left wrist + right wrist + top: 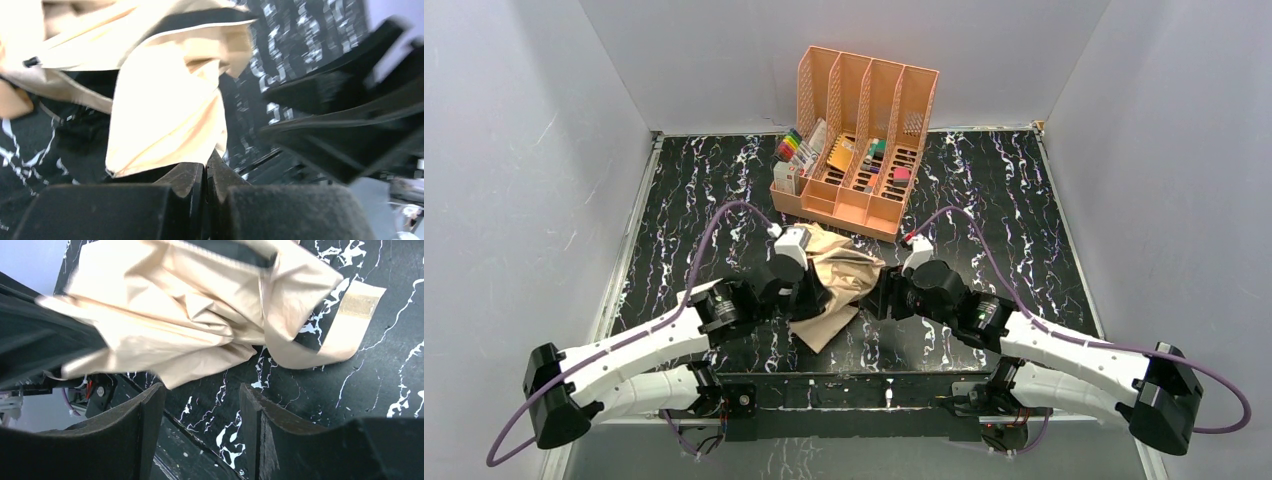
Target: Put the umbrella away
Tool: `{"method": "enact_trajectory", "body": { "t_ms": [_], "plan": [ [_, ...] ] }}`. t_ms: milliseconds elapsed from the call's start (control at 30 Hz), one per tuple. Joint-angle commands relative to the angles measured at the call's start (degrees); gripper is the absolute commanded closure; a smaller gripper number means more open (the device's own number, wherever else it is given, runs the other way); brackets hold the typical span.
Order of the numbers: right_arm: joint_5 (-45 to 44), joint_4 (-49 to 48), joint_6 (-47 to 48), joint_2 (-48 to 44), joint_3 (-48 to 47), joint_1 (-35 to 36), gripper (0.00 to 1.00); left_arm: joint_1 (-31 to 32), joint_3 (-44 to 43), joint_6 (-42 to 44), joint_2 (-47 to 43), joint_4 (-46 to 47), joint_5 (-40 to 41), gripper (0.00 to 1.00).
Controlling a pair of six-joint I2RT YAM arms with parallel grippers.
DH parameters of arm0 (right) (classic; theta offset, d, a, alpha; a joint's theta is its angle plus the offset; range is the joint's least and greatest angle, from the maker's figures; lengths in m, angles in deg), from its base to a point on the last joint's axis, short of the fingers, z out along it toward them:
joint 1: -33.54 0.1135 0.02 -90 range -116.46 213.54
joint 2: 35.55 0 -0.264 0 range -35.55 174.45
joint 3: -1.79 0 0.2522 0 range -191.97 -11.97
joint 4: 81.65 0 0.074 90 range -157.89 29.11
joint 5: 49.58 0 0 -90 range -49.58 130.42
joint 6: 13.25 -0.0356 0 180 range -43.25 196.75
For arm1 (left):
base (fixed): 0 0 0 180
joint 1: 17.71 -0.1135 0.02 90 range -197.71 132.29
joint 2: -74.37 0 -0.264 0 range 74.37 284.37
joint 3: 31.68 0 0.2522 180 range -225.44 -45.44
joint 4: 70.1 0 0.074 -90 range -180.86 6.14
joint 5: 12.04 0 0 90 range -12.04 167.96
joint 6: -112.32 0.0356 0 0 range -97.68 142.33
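Observation:
The umbrella [841, 279] lies crumpled on the black marbled table [1024, 200], between my two grippers, tan face mostly up. Its handle is hidden. My left gripper [812, 297] is at its left side. In the left wrist view the jaws [205, 167] are closed, with an edge of the tan canopy [170, 115] running into their tips. My right gripper [877, 296] is at the umbrella's right side. In the right wrist view it is open and empty [200, 405], just short of the fabric [170, 315]. The tan closing strap [350, 315] curves up in a loop off the table.
A peach file organizer [856, 140] with pens and small items stands at the back centre, just behind the umbrella. White walls enclose the table on three sides. The right gripper's dark body [350, 125] fills the right of the left wrist view.

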Motion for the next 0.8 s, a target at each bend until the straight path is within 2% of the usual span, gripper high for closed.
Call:
{"method": "enact_trajectory", "body": {
  "t_ms": [0, 100, 200, 400, 767],
  "plan": [
    [0.3, -3.1, 6.5, -2.9, -0.1, -0.3, 0.35, -0.1, -6.4, 3.2, -2.0, -0.2, 3.4, 1.00],
    [0.4, -3.6, 8.3, -4.9, 0.5, -0.3, 0.35, -1.9, -9.2, 6.3, -0.4, 0.7, 3.3, 1.00],
    [2.4, -6.3, 10.4, -5.6, 1.4, -0.3, 0.35, -6.6, -11.5, 9.4, 2.5, 1.3, 1.7, 1.00],
    [6.3, -7.0, 13.6, -4.0, 0.5, -0.3, 0.35, -23.4, -11.3, 13.5, 7.5, 9.0, -10.7, 1.00],
    [13.0, -13.3, 18.9, 3.6, -3.0, -0.3, 0.35, -37.4, -16.0, 16.3, 23.4, 19.6, -22.9, 1.00]
  ]
}}
